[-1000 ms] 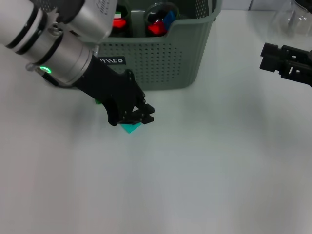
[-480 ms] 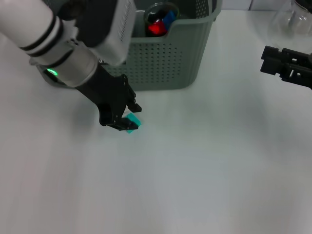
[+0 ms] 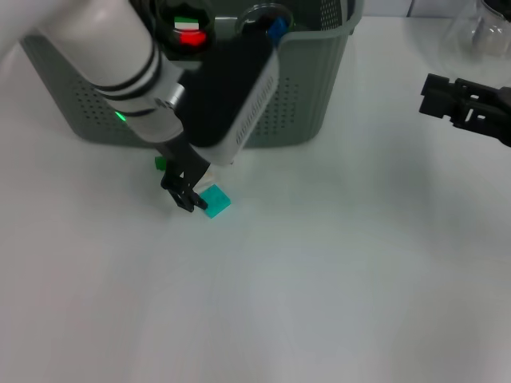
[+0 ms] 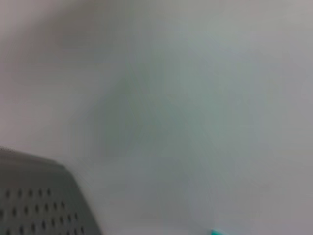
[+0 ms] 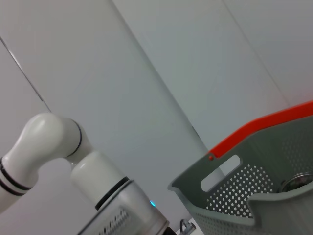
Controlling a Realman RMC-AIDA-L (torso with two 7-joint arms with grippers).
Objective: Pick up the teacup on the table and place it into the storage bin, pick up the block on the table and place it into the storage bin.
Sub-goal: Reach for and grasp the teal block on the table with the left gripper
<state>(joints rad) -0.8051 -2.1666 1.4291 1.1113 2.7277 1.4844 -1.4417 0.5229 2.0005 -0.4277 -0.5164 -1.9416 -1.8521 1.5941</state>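
A small teal block (image 3: 215, 201) sits at the tips of my left gripper (image 3: 190, 196), just in front of the storage bin (image 3: 303, 88). The gripper is opening at the block's left side, low over the white table. A sliver of the block shows in the left wrist view (image 4: 215, 232), with a corner of the bin (image 4: 39, 200). A clear teacup (image 3: 260, 13) with red and blue inside lies in the bin, partly hidden by my left arm. My right gripper (image 3: 437, 94) hangs parked at the far right. The right wrist view shows the bin (image 5: 254, 196).
A small green object (image 3: 160, 163) lies on the table by the bin's front wall. A clear glass flask (image 3: 479, 28) stands at the back right. A red, white and green item (image 3: 188, 28) is in the bin. Bare white table (image 3: 319, 303) spreads in front.
My left wrist has swung round, so the forearm now covers the bin's front middle. The gripper tips shifted slightly left and down. The right arm barely moved.
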